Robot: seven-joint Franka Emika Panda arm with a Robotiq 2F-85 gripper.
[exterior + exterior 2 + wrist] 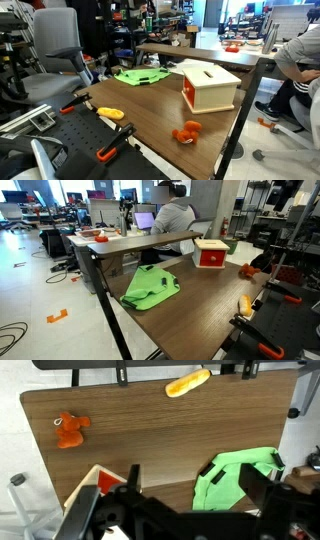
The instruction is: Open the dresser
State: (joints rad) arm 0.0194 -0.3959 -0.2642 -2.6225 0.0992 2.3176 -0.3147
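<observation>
While it hangs above the bench (150,430), the gripper (190,485) shows in the wrist view as two dark fingers (132,476) spread well apart, released, with nothing between them but wood grain and part of the green sheet. Just beside one finger, at the lower edge of that view, a pale corner of the dresser (95,488) pokes out, partly hidden by the gripper body. Both exterior views show the dresser (210,87) (211,252) standing upright near one end of the bench, its orange-red front looking flush with the box and a dark slot in its flat top. A crumpled green sheet (240,465) (140,75) (150,288) lies well apart from it, and a small orange toy (70,430) (187,131) sits near the bench edge. A yellow-orange oblong (188,382) (110,113) rests at another edge. The surface is dark brown wood grain on a black frame, with orange-handled clamps (110,150) at its border. Around it stand office chairs (55,50), desks with monitors, and a seated person in grey (172,215).
</observation>
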